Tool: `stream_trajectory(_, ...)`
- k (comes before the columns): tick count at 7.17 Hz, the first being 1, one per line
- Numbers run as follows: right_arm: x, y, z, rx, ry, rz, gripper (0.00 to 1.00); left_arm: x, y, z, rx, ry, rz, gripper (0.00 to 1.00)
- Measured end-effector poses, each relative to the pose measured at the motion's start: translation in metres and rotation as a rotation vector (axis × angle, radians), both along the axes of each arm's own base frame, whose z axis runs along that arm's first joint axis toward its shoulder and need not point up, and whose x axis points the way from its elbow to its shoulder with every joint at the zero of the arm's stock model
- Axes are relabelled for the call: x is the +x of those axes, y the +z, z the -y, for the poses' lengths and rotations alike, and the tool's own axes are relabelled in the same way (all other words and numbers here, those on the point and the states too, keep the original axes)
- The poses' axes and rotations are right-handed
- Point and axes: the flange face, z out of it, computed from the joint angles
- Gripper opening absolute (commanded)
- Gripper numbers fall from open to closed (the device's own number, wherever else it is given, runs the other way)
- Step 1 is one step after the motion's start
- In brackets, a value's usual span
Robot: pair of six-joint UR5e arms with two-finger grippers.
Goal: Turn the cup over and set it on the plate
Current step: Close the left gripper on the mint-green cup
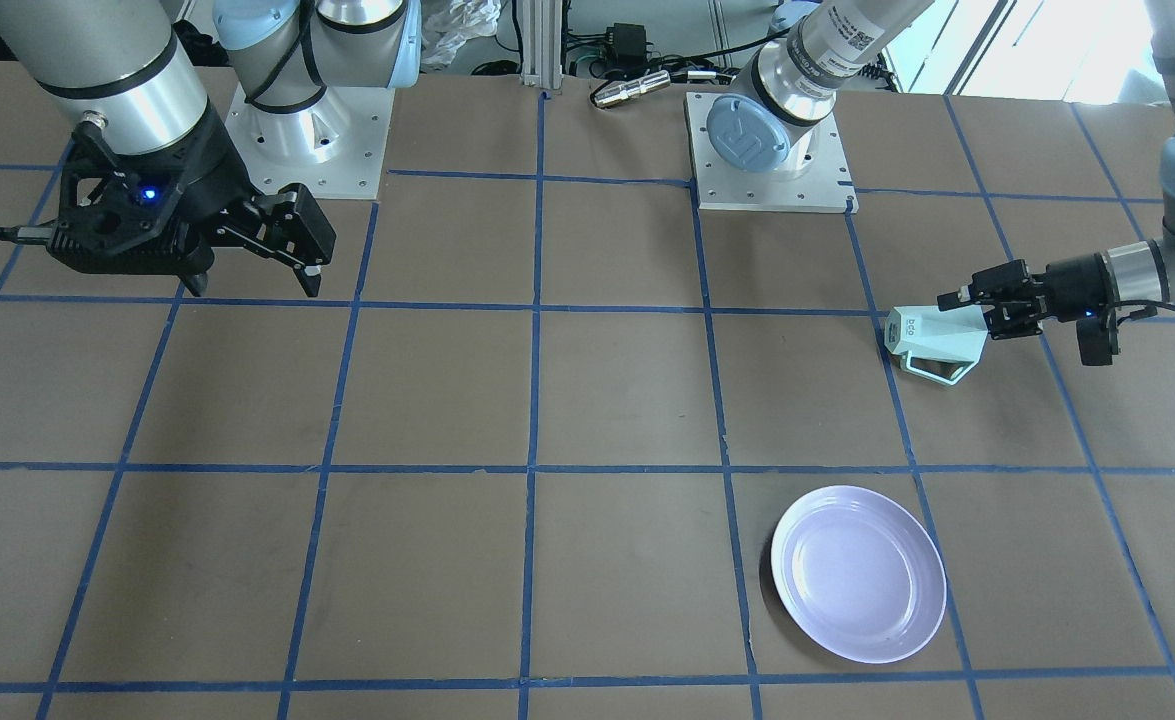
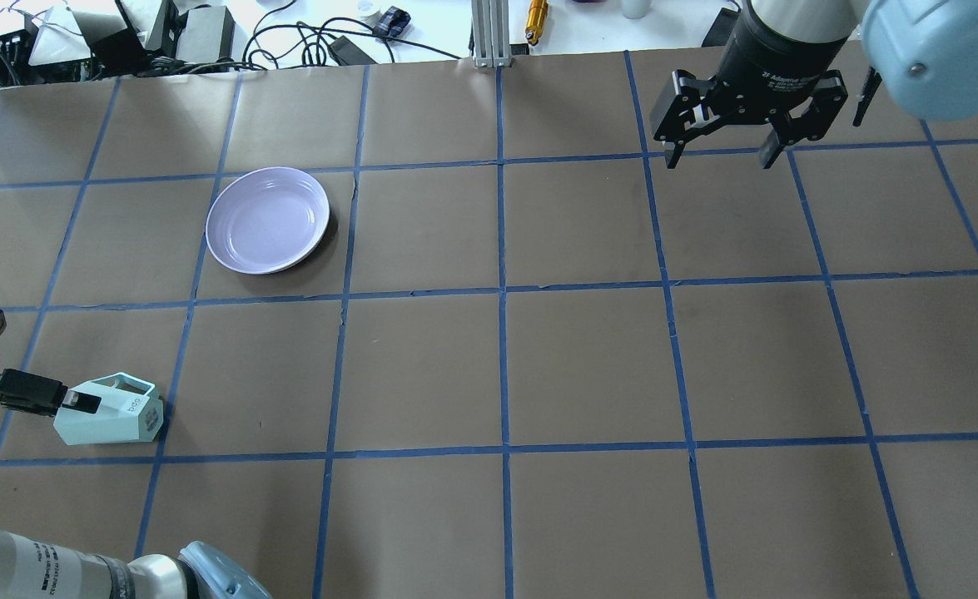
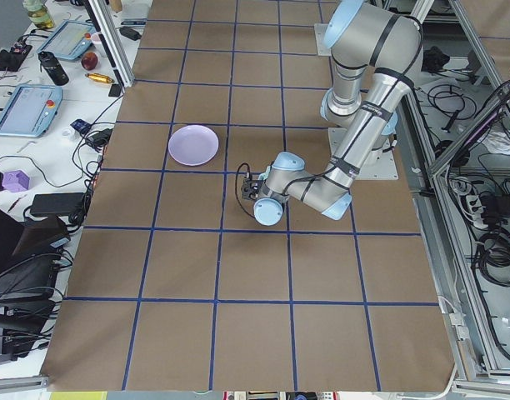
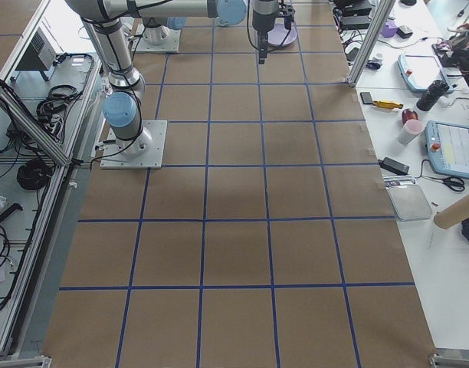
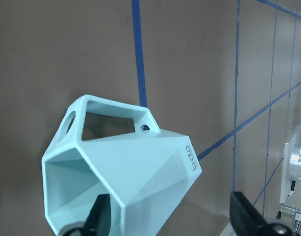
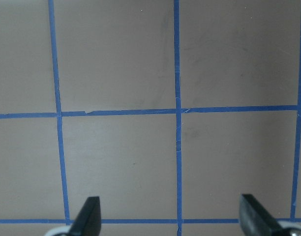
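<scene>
The pale mint-green cup (image 1: 932, 345) lies on its side on the table, base with dark lettering pointing away from my left gripper, handle to the side. It also shows in the overhead view (image 2: 118, 416) and the left wrist view (image 5: 135, 172). My left gripper (image 1: 957, 305) is open at the cup's mouth: one finger (image 5: 99, 216) is inside the mouth, the other (image 5: 244, 214) stands apart outside the wall. The lavender plate (image 1: 858, 573) sits empty, about a tile away from the cup (image 2: 268, 219). My right gripper (image 2: 717, 154) is open and empty, far across the table.
Brown table with a blue tape grid (image 1: 532, 465). The arm bases stand on metal plates (image 1: 772, 155) at the robot's edge. Cables and gear (image 2: 206, 33) lie beyond the far edge. The right wrist view shows only bare table (image 6: 177, 110).
</scene>
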Motion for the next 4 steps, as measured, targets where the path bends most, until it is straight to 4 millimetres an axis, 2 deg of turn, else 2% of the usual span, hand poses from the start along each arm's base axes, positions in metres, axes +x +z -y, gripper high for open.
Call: stream_trajectory(4,0.000,0.000,0.000,0.000,0.000,0.000,1.00,-0.011,0.013,-0.003,0.013,-0.011,-0.053,0.00)
